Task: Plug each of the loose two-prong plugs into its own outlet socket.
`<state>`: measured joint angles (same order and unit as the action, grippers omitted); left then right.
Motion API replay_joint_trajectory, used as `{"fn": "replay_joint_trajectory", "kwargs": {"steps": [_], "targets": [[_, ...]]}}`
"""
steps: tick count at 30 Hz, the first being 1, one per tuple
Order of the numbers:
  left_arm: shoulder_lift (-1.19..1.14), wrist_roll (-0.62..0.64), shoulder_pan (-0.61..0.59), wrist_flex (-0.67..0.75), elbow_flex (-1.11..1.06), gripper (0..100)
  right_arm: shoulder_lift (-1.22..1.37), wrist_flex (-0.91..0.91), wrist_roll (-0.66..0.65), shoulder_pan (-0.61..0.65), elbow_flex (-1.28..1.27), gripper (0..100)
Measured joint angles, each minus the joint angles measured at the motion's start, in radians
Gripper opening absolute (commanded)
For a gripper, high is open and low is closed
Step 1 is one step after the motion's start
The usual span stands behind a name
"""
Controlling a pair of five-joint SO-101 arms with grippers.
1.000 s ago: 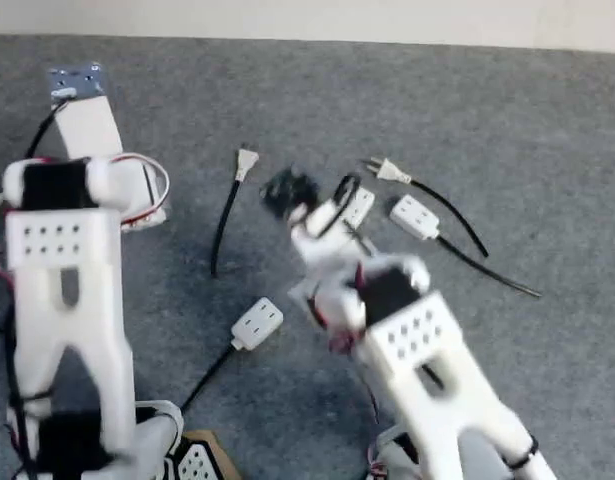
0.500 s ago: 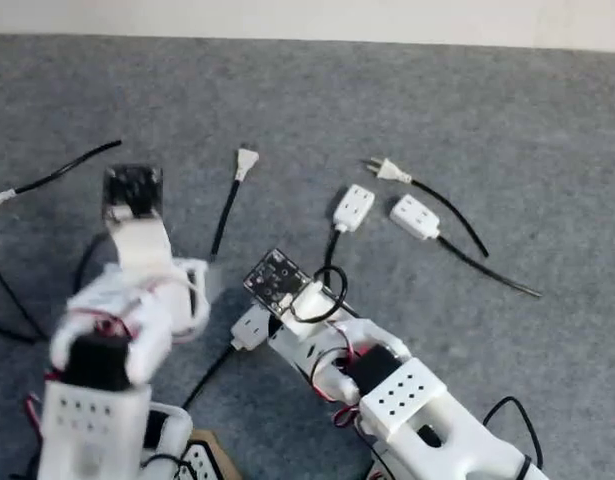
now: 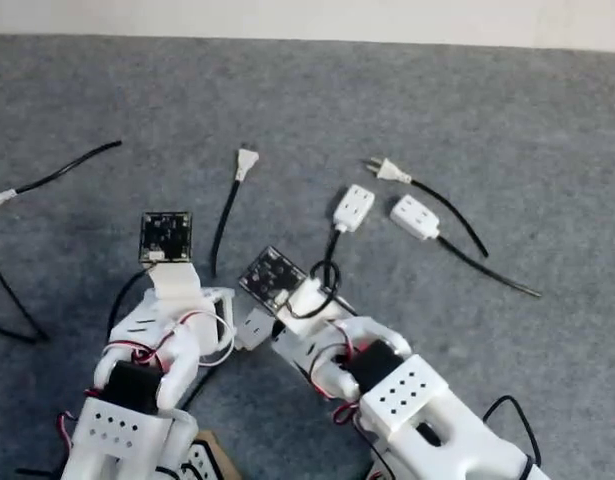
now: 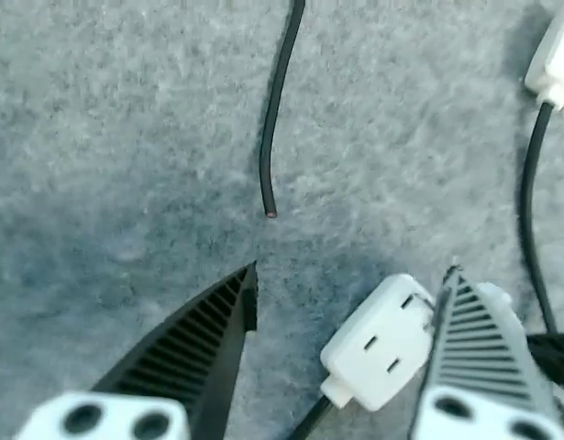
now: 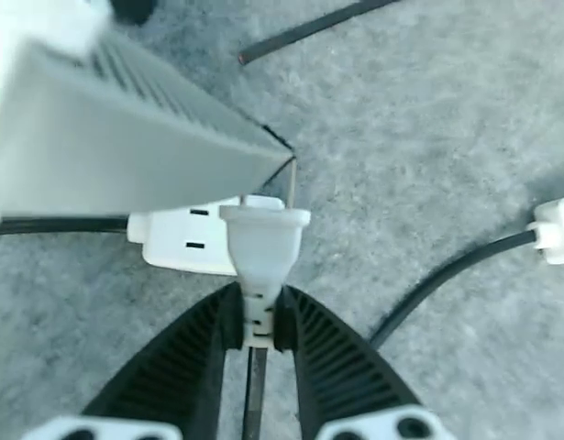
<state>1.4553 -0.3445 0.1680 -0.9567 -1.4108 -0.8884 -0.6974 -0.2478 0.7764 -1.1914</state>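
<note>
I'm gripping a white plug [image 5: 263, 229] by its neck in the clenched right pincer [image 5: 259, 312], poising it just beside the socket [image 4: 378, 353] on the grey bench [image 3: 507, 130], while the left pincer [image 4: 350, 272] is hanging released astride that socket, probably to steady it

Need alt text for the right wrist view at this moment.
The right gripper is shut on a white two-prong plug, held over a white outlet socket on grey carpet. A finger of the left gripper sits close beside the socket, and a black cord end lies farther off.
</note>
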Motion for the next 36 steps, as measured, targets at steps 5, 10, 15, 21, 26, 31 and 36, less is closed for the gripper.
{"fn": "replay_joint_trajectory", "kwargs": {"steps": [5, 10, 15, 21, 26, 31, 36], "targets": [[0.009, 0.002, 0.0, 0.008, -0.021, 31, 0.002, -0.16, -0.002, 0.0, 0.183, 0.5], [0.011, 0.002, 0.058, 0.009, -0.026, 31, 0.002, -0.253, -0.003, 0.0, 0.319, 0.5], [0.002, 0.002, 0.071, 0.009, -0.043, 31, 0.002, -0.253, -0.002, -0.003, 0.353, 0.5], [0.003, 0.002, 0.089, 0.008, -0.052, 31, 0.0, -0.258, -0.002, 0.0, 0.365, 0.5], [0.014, 0.002, -0.028, 0.008, -0.038, 31, 0.0, -0.305, -0.002, 0.002, 0.365, 0.5], [0.014, 0.017, -0.138, 0.011, -0.012, 31, 0.0, -0.334, -0.002, 0.002, 0.365, 0.5], [0.014, 0.034, -0.08, 0.049, -0.012, 31, 0.0, -0.339, -0.002, 0.025, 0.365, 0.5]]}}
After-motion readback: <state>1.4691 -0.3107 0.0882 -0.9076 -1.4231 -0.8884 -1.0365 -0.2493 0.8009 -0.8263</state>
